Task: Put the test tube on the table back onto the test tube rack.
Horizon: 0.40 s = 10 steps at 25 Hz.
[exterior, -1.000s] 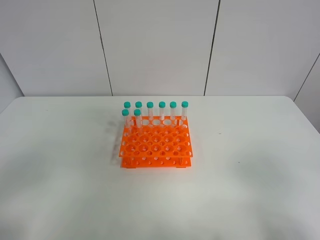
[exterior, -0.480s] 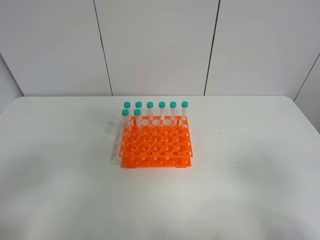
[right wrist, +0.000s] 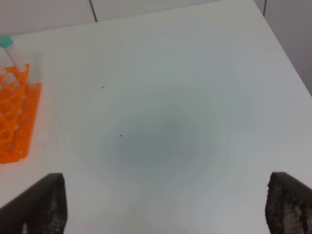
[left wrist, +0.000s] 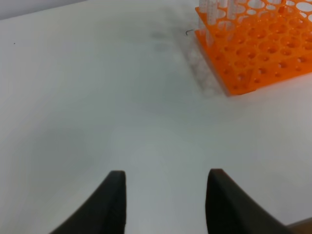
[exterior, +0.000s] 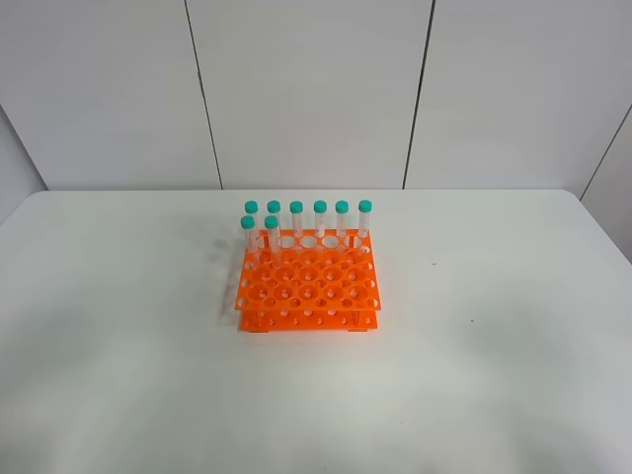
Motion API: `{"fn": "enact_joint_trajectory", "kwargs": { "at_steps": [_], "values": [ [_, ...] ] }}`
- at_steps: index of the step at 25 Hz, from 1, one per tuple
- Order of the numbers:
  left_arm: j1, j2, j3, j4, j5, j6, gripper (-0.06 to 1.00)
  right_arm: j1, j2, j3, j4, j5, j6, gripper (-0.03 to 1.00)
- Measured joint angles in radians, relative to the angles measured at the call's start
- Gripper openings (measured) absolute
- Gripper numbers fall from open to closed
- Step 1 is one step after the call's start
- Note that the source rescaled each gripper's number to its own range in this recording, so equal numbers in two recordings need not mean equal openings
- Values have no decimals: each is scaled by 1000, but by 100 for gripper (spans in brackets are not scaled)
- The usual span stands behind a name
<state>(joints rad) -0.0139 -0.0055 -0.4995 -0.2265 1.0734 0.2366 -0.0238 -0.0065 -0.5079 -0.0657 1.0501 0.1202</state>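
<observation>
Nearest first: the left gripper (left wrist: 165, 202) hung above bare table (left wrist: 97, 97), its two dark fingers (left wrist: 114, 202) spread moderately apart with nothing between them. The right gripper (right wrist: 165, 204) hung likewise over the table, its fingers (right wrist: 41, 204) at the two far edges of its wrist view, spread wide and holding nothing. Neither gripper appeared in the high view.

Beyond the grippers, the test tube rack (exterior: 308, 286) stood orange and square near the middle of the table. Its front rows of holes were unfilled. Two capped tubes stood upright in the second row from the back, at the rack's left end; the nearer-to-centre one is noted as the test tube (exterior: 271, 237), though all look identical. Behind them, six capped tubes (exterior: 319, 219) filled the rack's back row, upright, teal caps level. No tube lay on the table beside the rack in any view.

Compared with the high views one second and half a second before, nothing had shifted: rack, eight tubes and table surface matched exactly.

No brand, label or writing was legible on rack, tubes or caps.

Behind the rack, pale wall panels (exterior: 306, 89) closed the scene.
</observation>
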Motion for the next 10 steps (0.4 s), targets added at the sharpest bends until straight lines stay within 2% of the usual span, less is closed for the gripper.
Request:
{"fn": "enact_joint_trajectory", "kwargs": {
  "at_steps": [10],
  "values": [
    [0,0,0,0,0,0,30,0,0,0,0,0,0,85]
  ]
}}
